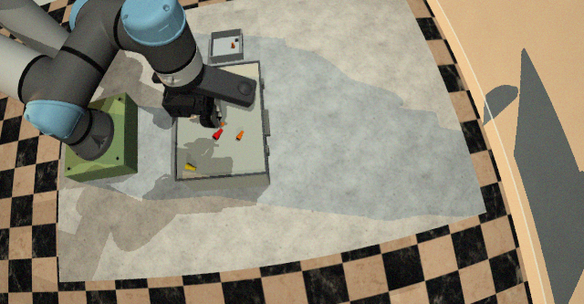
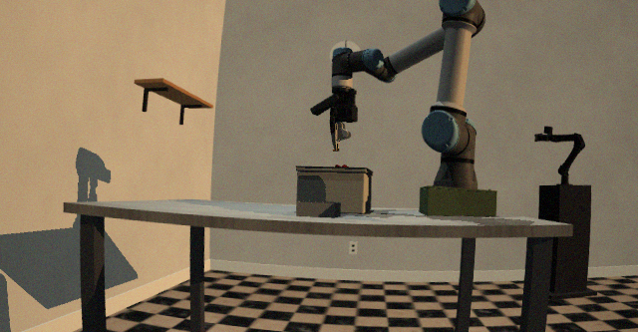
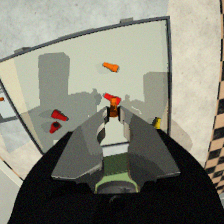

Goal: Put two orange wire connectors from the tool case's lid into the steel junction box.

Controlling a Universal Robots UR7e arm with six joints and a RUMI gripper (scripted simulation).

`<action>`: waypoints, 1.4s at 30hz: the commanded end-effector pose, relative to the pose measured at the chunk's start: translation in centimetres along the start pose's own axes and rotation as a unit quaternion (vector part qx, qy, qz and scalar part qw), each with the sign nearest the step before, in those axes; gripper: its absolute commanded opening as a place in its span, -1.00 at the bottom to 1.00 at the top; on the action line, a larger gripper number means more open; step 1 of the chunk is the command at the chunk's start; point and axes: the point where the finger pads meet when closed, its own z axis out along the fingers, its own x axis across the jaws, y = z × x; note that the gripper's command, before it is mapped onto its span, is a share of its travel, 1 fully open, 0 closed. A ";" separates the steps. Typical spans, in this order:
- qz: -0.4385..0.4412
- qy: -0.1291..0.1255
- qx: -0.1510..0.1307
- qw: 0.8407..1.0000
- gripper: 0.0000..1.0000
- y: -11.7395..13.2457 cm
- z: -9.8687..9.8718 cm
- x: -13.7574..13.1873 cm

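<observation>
the gripper (image 3: 114, 114) pinches an orange wire connector (image 3: 114, 103) above the tool case's lid (image 1: 248, 158). carry it level to the steel junction box (image 1: 214, 54) near the table's far edge, then release low inside.

Red connector (image 1: 217, 134) & yellow one (image 1: 190, 167) lie w/ wall shelf (image 2: 171, 93), camera stand (image 2: 564, 207) nearby.

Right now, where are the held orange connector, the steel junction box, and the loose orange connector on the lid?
held orange wire connector (image 3: 114, 106): wrist view, its body between the fingertips
steel junction box (image 1: 213, 48): top view, left wall
loose orange connector (image 1: 239, 135): top view, its middle
</observation>
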 end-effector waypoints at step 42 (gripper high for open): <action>0.000 0.000 0.001 1.000 -1.00 6.1 0.0 -22.1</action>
